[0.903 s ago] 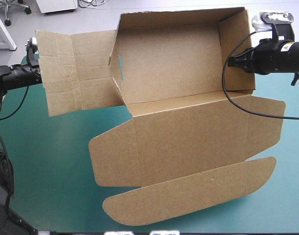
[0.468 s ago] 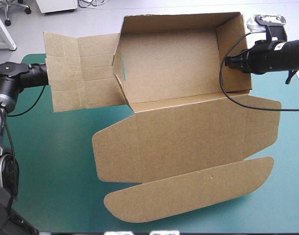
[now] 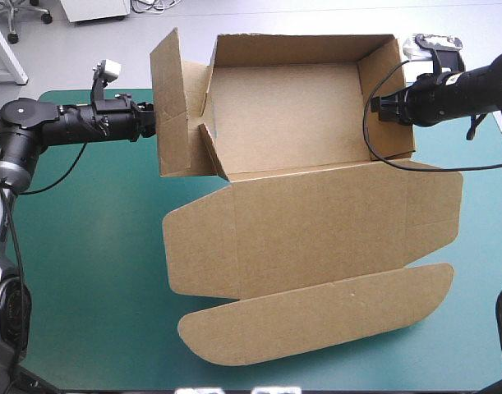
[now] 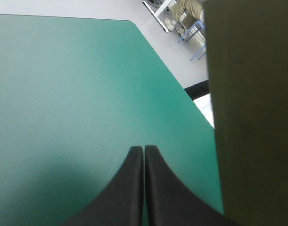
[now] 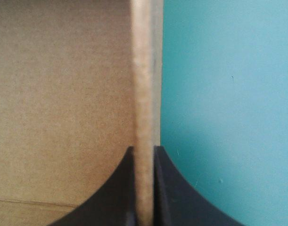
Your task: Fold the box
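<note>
Left flap [image 3: 172, 107] now swung up from flat; left end effector [image 4: 144, 149] closed, empty, beside it. Right end effector [image 5: 144, 149] clamps box [image 3: 308, 222] right wall. Tuck next.

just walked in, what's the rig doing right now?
Two arms are partway through folding a brown box on the teal-green table cover. The right hand is shut on the box's right wall, holding it upright. The left hand is shut with nothing between its fingers, at the outer face of the left side panel, which stands raised; contact can't be confirmed. The lid lies flat toward the near edge.
</note>
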